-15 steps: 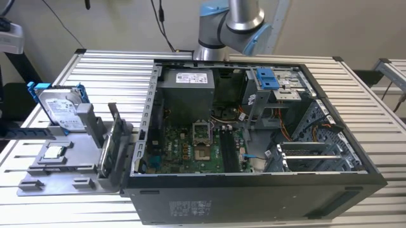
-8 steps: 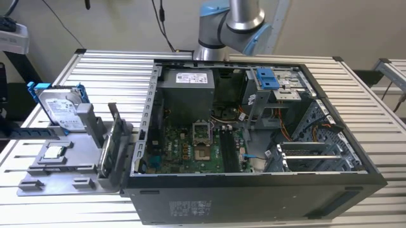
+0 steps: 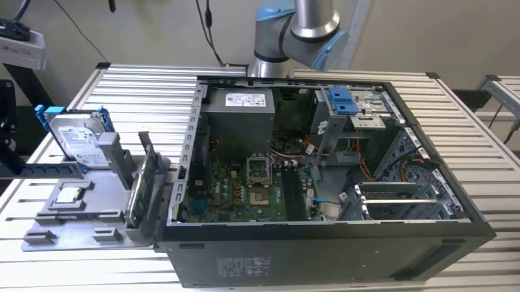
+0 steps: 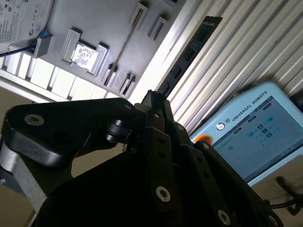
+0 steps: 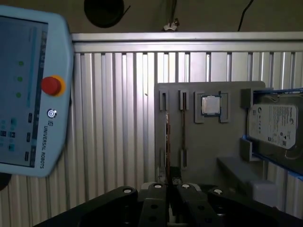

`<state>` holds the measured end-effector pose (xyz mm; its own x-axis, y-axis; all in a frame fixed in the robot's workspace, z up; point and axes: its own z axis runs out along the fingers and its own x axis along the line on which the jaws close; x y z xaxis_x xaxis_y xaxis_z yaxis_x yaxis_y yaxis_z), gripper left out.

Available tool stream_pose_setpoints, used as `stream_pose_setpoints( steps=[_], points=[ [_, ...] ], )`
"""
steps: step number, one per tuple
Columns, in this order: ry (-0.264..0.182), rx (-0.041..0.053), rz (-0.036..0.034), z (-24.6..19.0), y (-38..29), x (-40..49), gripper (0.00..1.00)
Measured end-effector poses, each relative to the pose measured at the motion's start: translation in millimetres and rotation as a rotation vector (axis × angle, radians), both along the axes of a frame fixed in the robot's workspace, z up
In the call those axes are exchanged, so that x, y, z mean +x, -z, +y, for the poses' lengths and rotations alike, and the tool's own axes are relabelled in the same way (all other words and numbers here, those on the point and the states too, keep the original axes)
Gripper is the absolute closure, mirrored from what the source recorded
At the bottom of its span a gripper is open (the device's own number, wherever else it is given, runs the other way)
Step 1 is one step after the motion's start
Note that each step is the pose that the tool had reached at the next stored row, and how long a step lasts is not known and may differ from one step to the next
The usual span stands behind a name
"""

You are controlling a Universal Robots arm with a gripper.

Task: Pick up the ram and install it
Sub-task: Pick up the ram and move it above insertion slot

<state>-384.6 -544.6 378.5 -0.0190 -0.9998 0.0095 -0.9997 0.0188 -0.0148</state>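
My gripper (image 5: 169, 187) (image 4: 154, 97) hangs high above the slatted table, black fingers closed together on the ram. In the second wrist view the ram (image 4: 189, 52) is a long dark stick with a row of black chips, reaching out from the fingertips. In the first wrist view the ram (image 5: 167, 142) is edge-on, a thin brownish line running out from the fingertips over the grey tray (image 5: 208, 142). The open computer case (image 3: 325, 176) lies on the table in the exterior view, its green motherboard (image 3: 243, 188) and dark memory slots (image 3: 291, 188) exposed.
On the exterior view's left, the grey tray (image 3: 81, 213) holds a hard drive in a blue frame (image 3: 77, 137), a processor chip (image 3: 69, 194) and an upright card (image 3: 136, 204). A light-blue teach pendant (image 5: 23, 94) lies on the slats. The arm (image 3: 296, 30) rises behind the case.
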Motion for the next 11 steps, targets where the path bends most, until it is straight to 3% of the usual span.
stream_pose_setpoints(
  steps=[6, 11],
  points=[
    [0.000, -0.0001, 0.0020, 0.0, -1.0, 7.6, 0.86],
    [0.000, 0.0000, 0.0025, 0.0, -13.5, 7.7, 0.86]
  ],
)
